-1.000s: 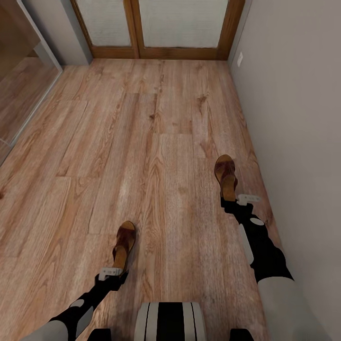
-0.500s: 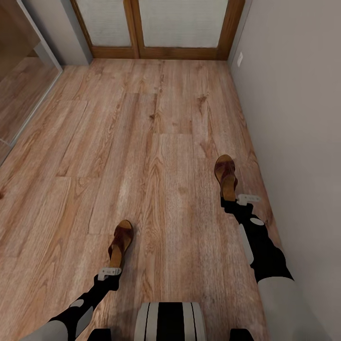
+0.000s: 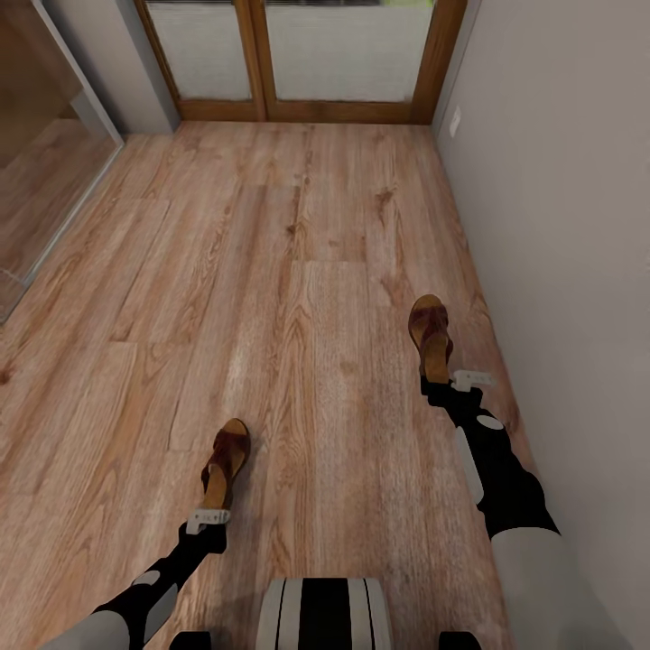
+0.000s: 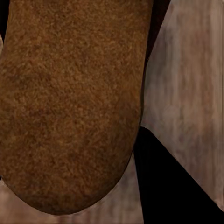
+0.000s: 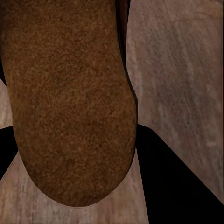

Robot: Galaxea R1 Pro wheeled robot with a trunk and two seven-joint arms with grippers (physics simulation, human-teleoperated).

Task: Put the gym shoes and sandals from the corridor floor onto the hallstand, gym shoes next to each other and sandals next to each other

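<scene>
Both sandals are in hand, 1 per arm. The left gripper (image 3: 213, 516) is clamped on the heel of the left sandal (image 3: 225, 459), carried over the corridor floor (image 3: 298, 271) out in the open middle of the boards. The right gripper (image 3: 449, 379) is clamped on the heel of the right sandal (image 3: 430, 336), carried close to the floor's right-hand edge along the grey wall (image 3: 560, 226). In each wrist view a tan footbed sits between dark fingers with floorboards behind; whether either sole is clear of the boards cannot be told.

Step in hand, as judged: transport of the 2 sandals. Ahead stands a wood-framed door (image 3: 298, 54). The next move calls for turning the base to find the rack while keeping both grips firm.
</scene>
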